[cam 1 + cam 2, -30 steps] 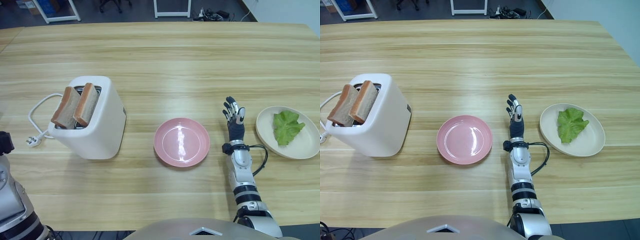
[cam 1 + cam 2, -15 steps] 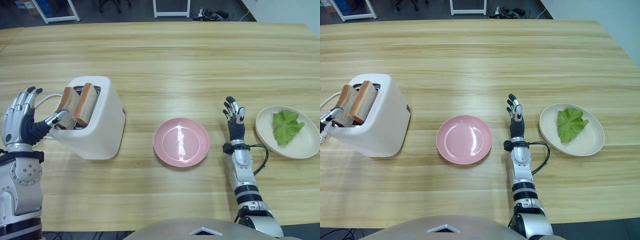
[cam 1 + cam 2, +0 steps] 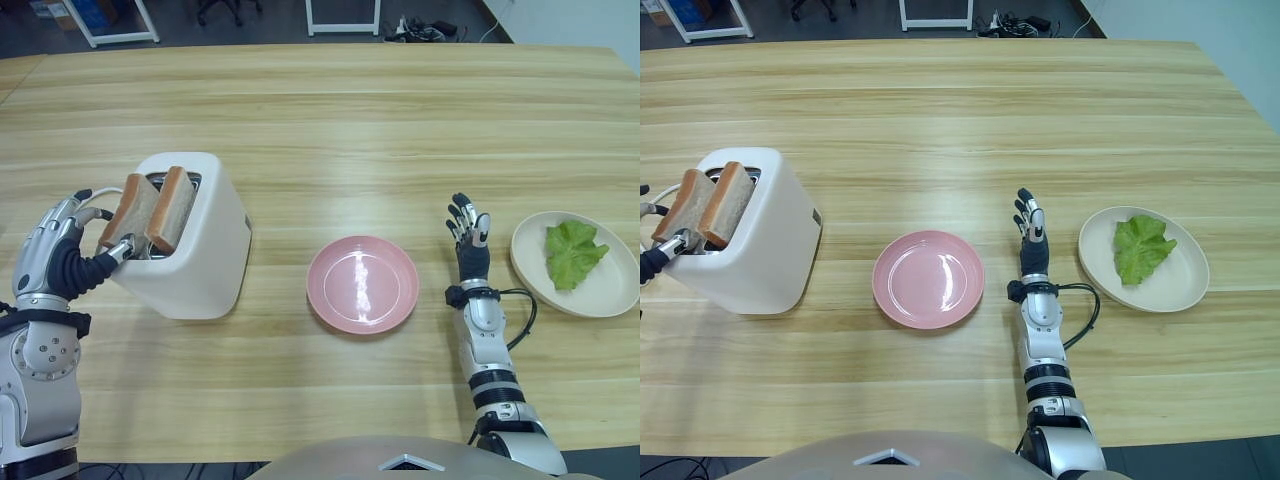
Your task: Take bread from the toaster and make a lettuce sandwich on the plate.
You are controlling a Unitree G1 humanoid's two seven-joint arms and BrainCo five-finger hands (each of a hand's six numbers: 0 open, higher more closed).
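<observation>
Fingers (image 3: 70, 208) of the left hand (image 3: 55, 262) are spread and part-curled round the outer slice (image 3: 128, 212). The thumb is at its lower front corner and the rest are on its left side. Can't confirm a firm pinch yet; the slice sits in its slot. The right hand (image 3: 468, 238) is held above the table (image 3: 350, 120) btwn the two plates, fingers straight and close together, holding nothing.

Step in hand, as I read it: get the first slice out.
- Close thumb vs. fingers on the flat faces, not the crust edge. The bread looks soft, so light pressure.
- Pull along the slot's tilt, i.e. up and slightly left. A sideways tug could tip the toaster (image 3: 205, 250) or snag the inner slice (image 3: 172, 205), which stands right beside it.
- Clear the slot fully before swinging over to the plate.

Containers:
- Toaster: left of centre, two slices sticking up, leaning left.
- Pink plate (image 3: 330, 300): centre, nothing on it, well apart from the toaster.
- Cream dish (image 3: 530, 272): far right, one lettuce (image 3: 574, 252) leaf inside, just beyond the right hand.
</observation>
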